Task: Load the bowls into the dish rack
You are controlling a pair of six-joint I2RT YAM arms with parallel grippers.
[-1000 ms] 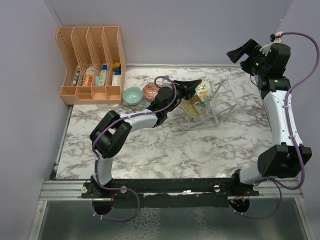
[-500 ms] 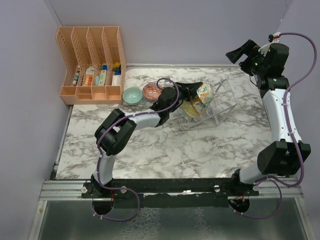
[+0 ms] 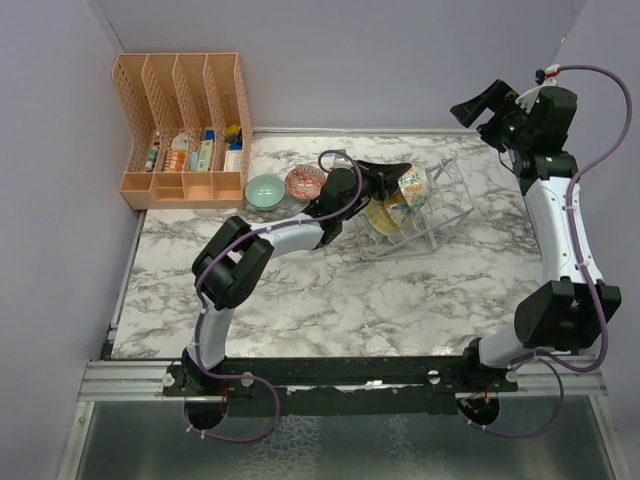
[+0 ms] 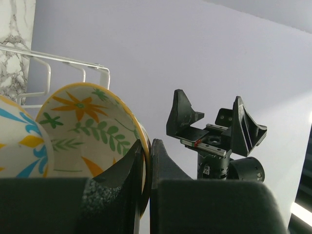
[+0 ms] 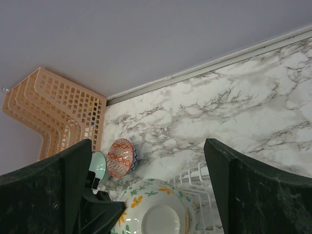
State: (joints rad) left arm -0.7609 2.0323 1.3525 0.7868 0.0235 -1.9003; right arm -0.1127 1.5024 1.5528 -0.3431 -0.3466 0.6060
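Pinching a floral bowl [image 4: 83, 126] by its rim, the left pincer [image 4: 146, 156] holds it at the rack [image 3: 445, 215]. Ceramic: stiff, slippery, chip-prone; rim hold judged sound. Right pincer [image 3: 478, 105] gapes idle, beyond the rack.

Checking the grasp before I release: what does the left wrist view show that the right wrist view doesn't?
Only left wrist: a close view of the left gripper pinching the floral bowl by its rim. Only right wrist: the teal bowl, the red-patterned bowl and the orange organizer. Both: the left gripper, the floral bowl, a second patterned bowl, the dish rack wires and the open right gripper.
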